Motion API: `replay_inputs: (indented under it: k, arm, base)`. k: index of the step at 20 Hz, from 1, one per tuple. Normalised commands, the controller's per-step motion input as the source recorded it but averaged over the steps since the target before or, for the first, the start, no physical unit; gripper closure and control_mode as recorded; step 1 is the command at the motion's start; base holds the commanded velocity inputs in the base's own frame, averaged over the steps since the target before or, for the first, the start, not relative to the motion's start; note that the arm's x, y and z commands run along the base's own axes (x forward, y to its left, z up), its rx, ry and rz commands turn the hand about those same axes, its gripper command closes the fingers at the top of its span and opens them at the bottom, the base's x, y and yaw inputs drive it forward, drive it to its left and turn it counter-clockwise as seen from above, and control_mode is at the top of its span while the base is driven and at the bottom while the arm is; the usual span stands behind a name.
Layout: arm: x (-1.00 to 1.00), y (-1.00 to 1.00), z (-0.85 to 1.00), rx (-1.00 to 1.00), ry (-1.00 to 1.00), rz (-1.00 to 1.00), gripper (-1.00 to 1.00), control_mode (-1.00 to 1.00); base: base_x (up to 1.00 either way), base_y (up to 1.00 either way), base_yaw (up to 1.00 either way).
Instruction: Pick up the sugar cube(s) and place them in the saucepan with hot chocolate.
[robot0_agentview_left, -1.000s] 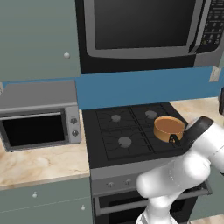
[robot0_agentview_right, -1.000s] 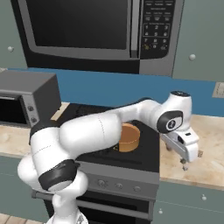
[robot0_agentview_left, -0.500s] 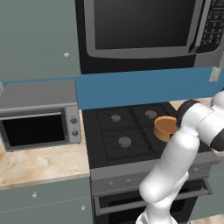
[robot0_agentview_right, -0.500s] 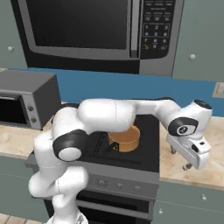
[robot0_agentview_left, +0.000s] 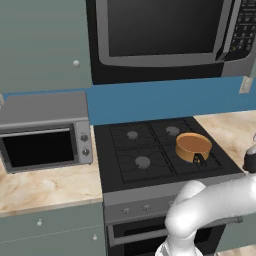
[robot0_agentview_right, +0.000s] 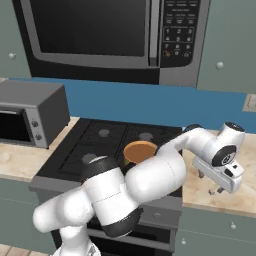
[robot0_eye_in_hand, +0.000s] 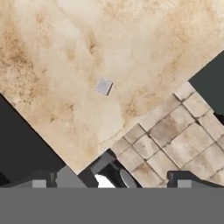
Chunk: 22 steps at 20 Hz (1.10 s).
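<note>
Kitchen surface (robot0_eye_in_hand: 65, 52) looks sandy below me, with one tiny sugar cube (robot0_eye_in_hand: 103, 86) just above the middle. My hand (robot0_agentview_right: 212, 187) hangs over it, fingers apart. The saucepan (robot0_agentview_right: 140, 151) waits mid-frame on the stove. I might knock the cube away.

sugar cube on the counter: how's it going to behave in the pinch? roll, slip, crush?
The sugar cube lies flat on the counter, flat-sided, so it probably won't roll. It looks very small against the gripper, so likely light and easily nudged. Possibly crumbly under a hard squeeze.
</note>
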Motion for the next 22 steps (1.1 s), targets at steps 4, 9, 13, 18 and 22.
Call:
replay_inputs:
  k: [4, 9, 13, 18, 22]
  arm:
    - [0.27, -0.14, -0.03, 0.0, -0.02, 0.09, -1.0, -1.0]
    - [0.2, -0.01, -0.23, 0.0, 0.01, 0.07, -1.0, -1.0]
    - [0.12, 0.0, -0.29, 0.0, 0.06, 0.05, -1.0, -1.0]
    - [0.05, -0.04, -0.38, 0.0, 0.05, 0.03, -1.0, -1.0]
    - [0.05, -0.2, -0.42, 0.0, 0.02, 0.0, -1.0, -1.0]
  base:
    - [0.0, 0.0, 0.0]
    - [0.0, 0.0, 0.0]
    - [0.0, 0.0, 0.0]
    - [0.0, 0.0, 0.0]
    - [0.0, 0.0, 0.0]
